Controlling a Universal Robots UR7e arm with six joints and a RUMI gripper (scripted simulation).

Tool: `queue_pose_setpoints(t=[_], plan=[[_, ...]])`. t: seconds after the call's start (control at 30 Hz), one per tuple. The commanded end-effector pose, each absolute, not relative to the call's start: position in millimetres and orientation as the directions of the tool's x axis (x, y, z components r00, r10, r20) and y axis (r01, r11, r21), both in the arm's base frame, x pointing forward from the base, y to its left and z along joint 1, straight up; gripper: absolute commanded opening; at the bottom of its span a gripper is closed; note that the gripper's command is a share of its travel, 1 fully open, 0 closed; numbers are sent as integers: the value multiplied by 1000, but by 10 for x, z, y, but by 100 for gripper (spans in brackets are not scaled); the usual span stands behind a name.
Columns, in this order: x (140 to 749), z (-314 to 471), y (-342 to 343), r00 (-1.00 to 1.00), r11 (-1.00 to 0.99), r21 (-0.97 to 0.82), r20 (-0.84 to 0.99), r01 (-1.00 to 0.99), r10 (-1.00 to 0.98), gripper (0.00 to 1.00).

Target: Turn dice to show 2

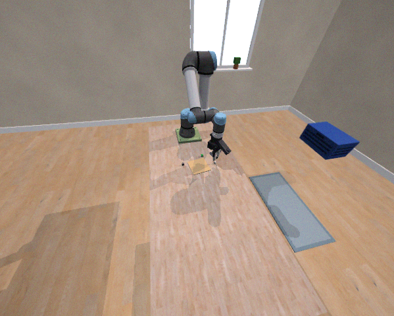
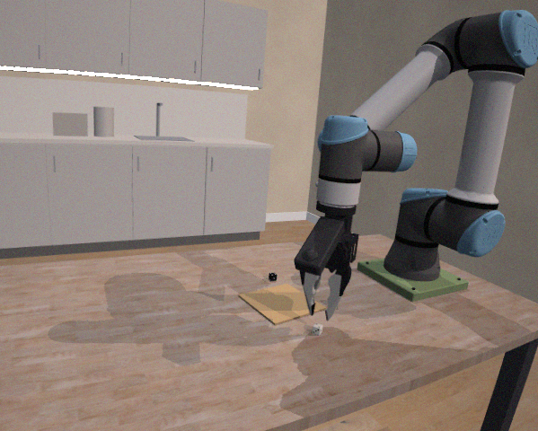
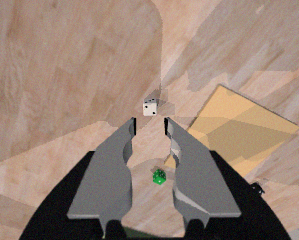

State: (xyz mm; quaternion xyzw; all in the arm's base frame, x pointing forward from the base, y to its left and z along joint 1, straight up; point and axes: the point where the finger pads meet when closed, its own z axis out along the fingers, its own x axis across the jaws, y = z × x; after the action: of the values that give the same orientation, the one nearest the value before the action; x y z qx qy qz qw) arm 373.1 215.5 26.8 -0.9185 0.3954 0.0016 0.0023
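We count three dice: white die (image 3: 150, 107) at 12 o'clock off our empty, partly open hand (image 3: 149, 125), beside one mat (image 3: 239, 127); green die (image 3: 159, 177); black die (image 2: 272, 277).

We find the white die (image 3: 150, 107) flat on the wooden table top, off the mat (image 3: 239, 130) and near one of its corners; the pip count on its top face is too small to read. The black die (image 2: 272, 277) sits flat on the table just beyond the mat's far edge in the exterior view, also off it. The green die (image 3: 159, 176) rests on the table beside the mat. The mat is a thin, tan square lying flat, with no die on it.
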Motion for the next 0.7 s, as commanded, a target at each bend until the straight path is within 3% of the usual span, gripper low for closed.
queue_pose_setpoints(t=[0.0,0.67], plan=[[3736,219,2157,687,-687,-4,-4,-726,-726,18],[3736,183,2158,687,-687,-4,-4,-726,-726,18]])
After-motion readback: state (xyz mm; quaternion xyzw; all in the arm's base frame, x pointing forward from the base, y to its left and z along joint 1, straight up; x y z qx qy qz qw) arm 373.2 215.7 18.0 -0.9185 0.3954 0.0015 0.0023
